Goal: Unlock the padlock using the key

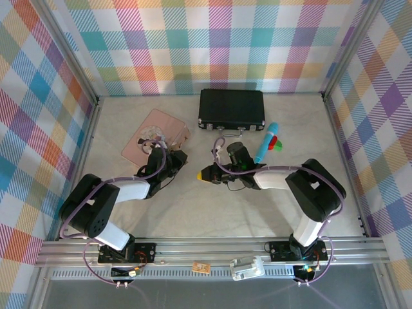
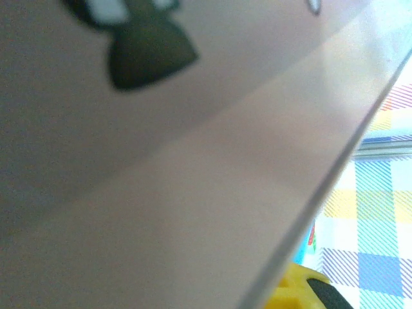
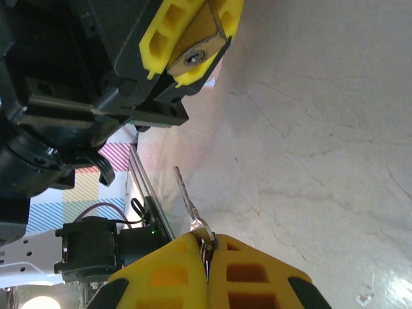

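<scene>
The bare tabletop (image 1: pixel 193 212) between the two arms leaves free room; the pink tin (image 1: pixel 138 147) lies just behind the left hand (image 1: pixel 177 156), away from the path. This left hand is closed on the padlock (image 3: pixel 196 45), and the silver round face of the padlock looks toward the right hand (image 3: pixel 207 261). The right hand is closed on the key (image 3: pixel 185 193). The key's blade points ahead at the padlock but stays apart from it and, I judge, aims slightly to one side of the keyhole.
</scene>
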